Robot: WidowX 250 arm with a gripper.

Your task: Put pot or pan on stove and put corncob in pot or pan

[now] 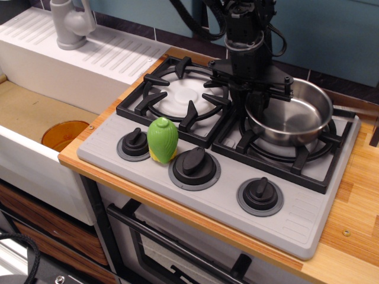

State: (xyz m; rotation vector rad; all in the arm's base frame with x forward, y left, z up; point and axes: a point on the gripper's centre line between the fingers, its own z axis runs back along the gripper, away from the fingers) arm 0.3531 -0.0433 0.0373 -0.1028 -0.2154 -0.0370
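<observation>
Pan [291, 116] is on the stove [225, 177]; with fingers [265, 102] at the rim, lift the pan.

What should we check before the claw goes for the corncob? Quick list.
1. Pan on the right burner grate of the stove: ok.
2. Pan sitting level: cannot tell; it looks slightly tilted.
3. Claw released and clear of the pan: no, not clear; it sits at the pan's left rim. Cannot tell if it has released; its fingers are hard to make out.
4. Corncob reachable: ok, upright on the stove panel between the left knob and the middle knob.
5. Pan interior empty for the corncob: ok.
</observation>
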